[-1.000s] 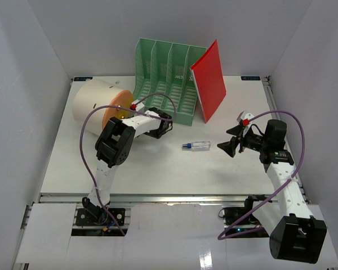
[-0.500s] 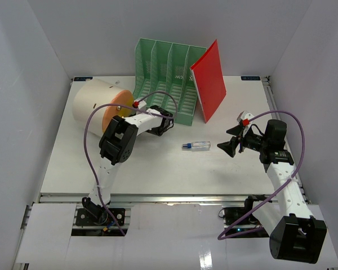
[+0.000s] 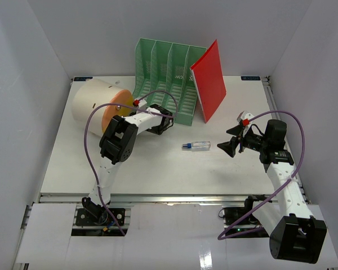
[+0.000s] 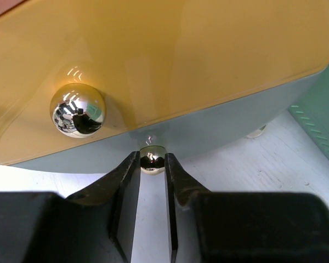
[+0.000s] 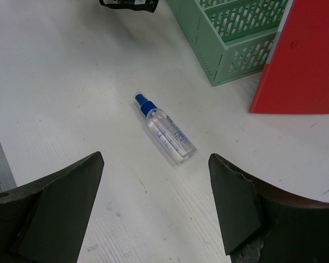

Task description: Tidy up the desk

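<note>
Now, L arm (image 3: 115, 143) low, L pincer (image 4: 152, 165) pinching chrome knob (image 4: 152, 158), R arm (image 3: 284, 180) bent, R pincer (image 3: 230, 140) spread

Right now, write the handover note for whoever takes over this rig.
Grippers: left gripper closed on the lower knob on the orange face of the cylinder; right gripper open above the desk, aimed at the spray bottle.
Things: spray bottle lies loose mid-desk; red folder leans against the right end of the green rack, not in a slot.
Done: nothing visibly put away.
Left: likely pull that knob, then stow the bottle and file the folder.
</note>
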